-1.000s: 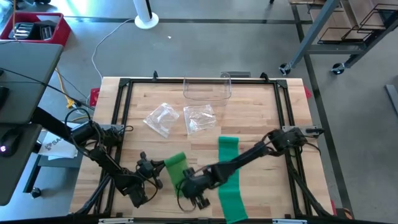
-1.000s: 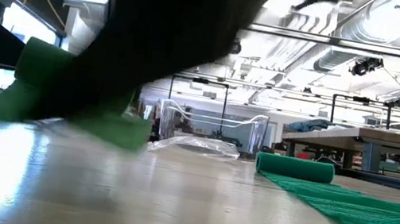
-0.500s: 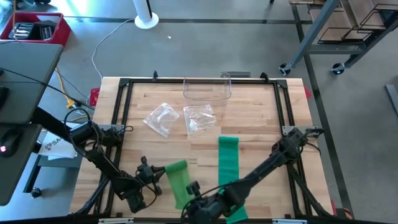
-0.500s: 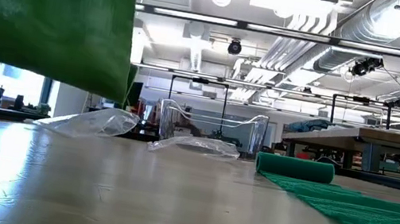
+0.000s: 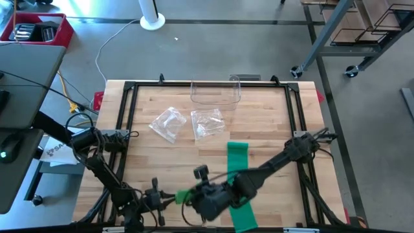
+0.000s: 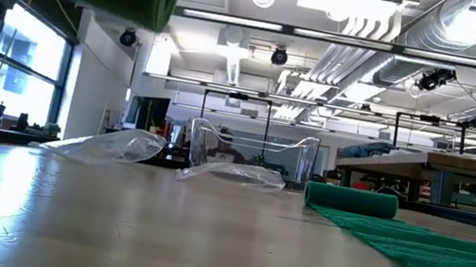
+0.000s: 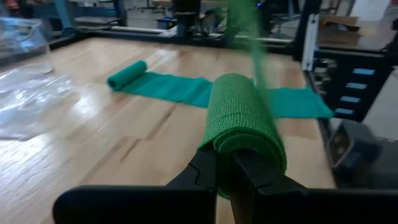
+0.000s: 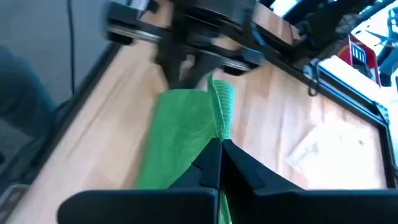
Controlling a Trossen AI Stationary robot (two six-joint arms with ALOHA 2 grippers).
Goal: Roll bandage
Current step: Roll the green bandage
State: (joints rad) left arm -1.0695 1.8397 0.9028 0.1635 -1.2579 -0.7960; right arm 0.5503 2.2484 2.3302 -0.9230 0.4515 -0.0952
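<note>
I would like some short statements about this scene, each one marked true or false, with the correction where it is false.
1. The left gripper has its jaws shut on a light green bandage roll. True.
2. The right gripper is open and holds nothing. False: its jaws are shut on the light green bandage strip.
3. A second, darker green bandage lies partly unrolled on the table. True.
4. The two plastic bags sit inside the clear container. False: they lie on the table beside it.

Overhead, table-level and two close wrist cameras all share the wooden table.
</note>
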